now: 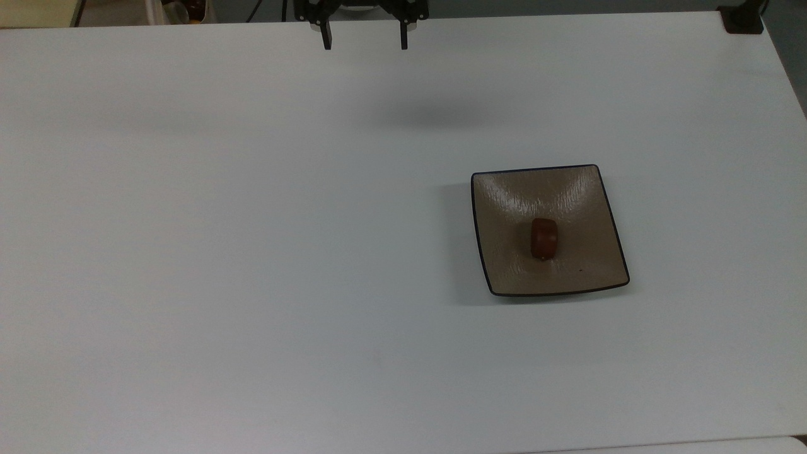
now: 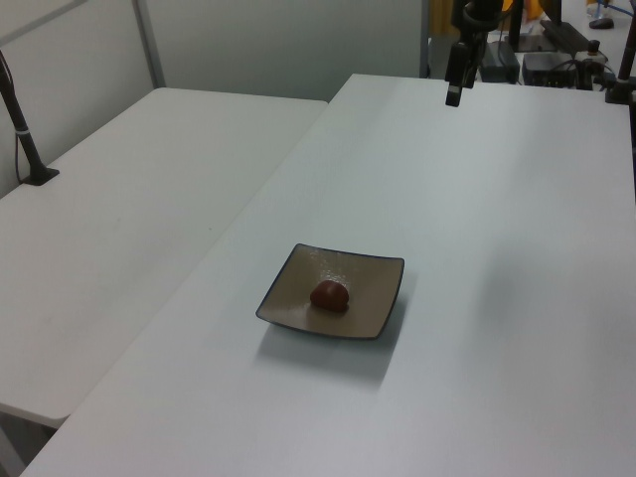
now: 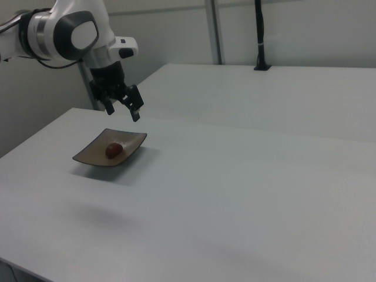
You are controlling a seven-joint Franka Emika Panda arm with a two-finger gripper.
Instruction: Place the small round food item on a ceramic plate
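Observation:
The small round food item (image 1: 544, 239) is a glossy reddish-brown lump lying in the middle of the ceramic plate (image 1: 567, 195), a square tan plate with a thin dark rim. The same lump (image 2: 330, 294) sits on the plate (image 2: 373, 278) in the left view, and the food item (image 3: 114, 150) rests on the plate (image 3: 132, 141) in the right view. My gripper (image 1: 364, 43) hangs open and empty at the top view's upper edge, well away from the plate. The gripper (image 3: 123, 111) floats high above the table in the right view, and the gripper (image 2: 453, 91) is far behind the plate in the left view.
The white table (image 1: 252, 252) spreads wide around the plate. A second white table (image 2: 129, 199) adjoins it on the left view's left. A black clamp post (image 2: 22, 129) stands there, and a black clamp (image 1: 743, 19) sits at the top view's upper right corner.

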